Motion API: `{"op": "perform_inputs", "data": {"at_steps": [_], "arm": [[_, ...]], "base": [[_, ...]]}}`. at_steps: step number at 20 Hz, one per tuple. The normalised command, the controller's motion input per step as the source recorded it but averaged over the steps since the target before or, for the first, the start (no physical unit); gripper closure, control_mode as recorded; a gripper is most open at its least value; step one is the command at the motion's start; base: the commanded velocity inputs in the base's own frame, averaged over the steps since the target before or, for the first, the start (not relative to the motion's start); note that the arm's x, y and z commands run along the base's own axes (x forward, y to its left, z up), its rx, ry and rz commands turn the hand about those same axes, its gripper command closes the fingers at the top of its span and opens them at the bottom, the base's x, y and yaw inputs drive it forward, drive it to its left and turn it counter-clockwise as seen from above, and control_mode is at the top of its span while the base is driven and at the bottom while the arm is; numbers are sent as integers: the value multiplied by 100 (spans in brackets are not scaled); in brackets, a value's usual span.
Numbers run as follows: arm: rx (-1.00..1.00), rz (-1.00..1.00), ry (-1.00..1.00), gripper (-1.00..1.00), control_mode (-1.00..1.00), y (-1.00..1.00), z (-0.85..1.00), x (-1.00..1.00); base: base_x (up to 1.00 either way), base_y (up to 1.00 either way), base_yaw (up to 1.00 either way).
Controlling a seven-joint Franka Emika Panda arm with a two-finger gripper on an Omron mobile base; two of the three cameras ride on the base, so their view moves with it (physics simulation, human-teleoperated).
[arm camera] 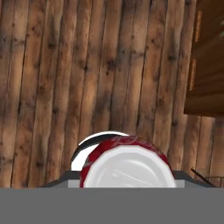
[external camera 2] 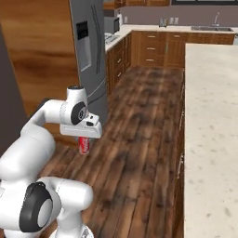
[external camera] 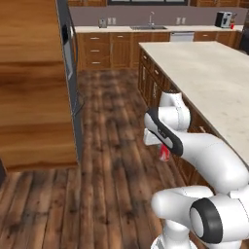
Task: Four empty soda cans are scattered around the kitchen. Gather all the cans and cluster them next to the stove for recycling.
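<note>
One soda can (external camera 2: 84,145) in hand: red w/ silver end, hanging upright below the gripper (external camera 2: 85,135) at left-centre of right base view, and lower-centre of left base view (external camera: 164,154), above the wood floor (external camera 2: 135,135). Jaws closed on the can near its top; hand view shows its silver end (arm camera: 127,168) close at bottom centre. Step, by my read: transit w/ can toward the stove, which is partly in sight just past the fridge. Keep wrist level so can stays vertical, no jolts while base drives. Keep elbow clear of the island surface (external camera: 209,78) at right of left base view & fridge (external camera 2: 90,56) at upper left of right base view. Don't loosen the grip until the can sits on something.
</note>
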Motion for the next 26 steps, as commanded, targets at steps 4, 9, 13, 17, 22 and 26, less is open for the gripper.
{"op": "perform_inputs", "data": {"at_steps": [4,9,13,17,22,26], "arm": [[0,0,0,100,100,0,0,0],[0,0,0,100,100,0,0,0],[0,0,0,100,100,0,0,0],[0,0,0,100,100,0,0,0],[0,0,0,100,100,0,0,0],[0,0,0,100,100,0,0,0]], "base": [[100,0,-11],[100,0,-9],[100,0,-5],[100,0,-4],[100,0,-3],[100,0,0]]}}
